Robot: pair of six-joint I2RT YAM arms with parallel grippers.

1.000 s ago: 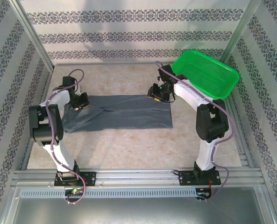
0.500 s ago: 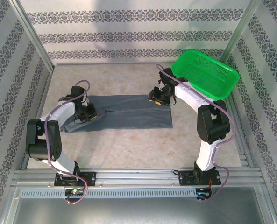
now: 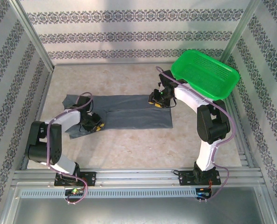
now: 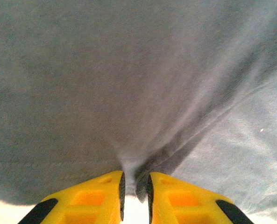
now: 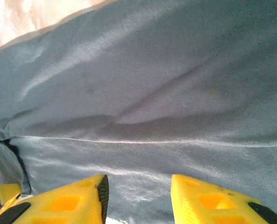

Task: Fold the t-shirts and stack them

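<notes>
A dark slate-grey t-shirt (image 3: 129, 112) lies spread flat across the middle of the table, folded lengthwise into a long band. My left gripper (image 3: 95, 126) sits low at its near left corner, slightly open, with no cloth gripped between its yellow fingers (image 4: 96, 198). My right gripper (image 3: 158, 99) hovers over the shirt's far right edge, open, with smooth grey cloth (image 5: 143, 121) below its spread yellow fingers (image 5: 73, 200) and nothing between them.
A green mesh basket (image 3: 204, 73) stands tilted at the back right, close behind the right arm. Patterned walls enclose the table on three sides. Bare beige tabletop (image 3: 129, 144) lies in front of the shirt.
My left gripper has moved toward the near edge and right, dragging the shirt's left end with it. My right gripper has shifted slightly toward the front over the shirt's far edge.
</notes>
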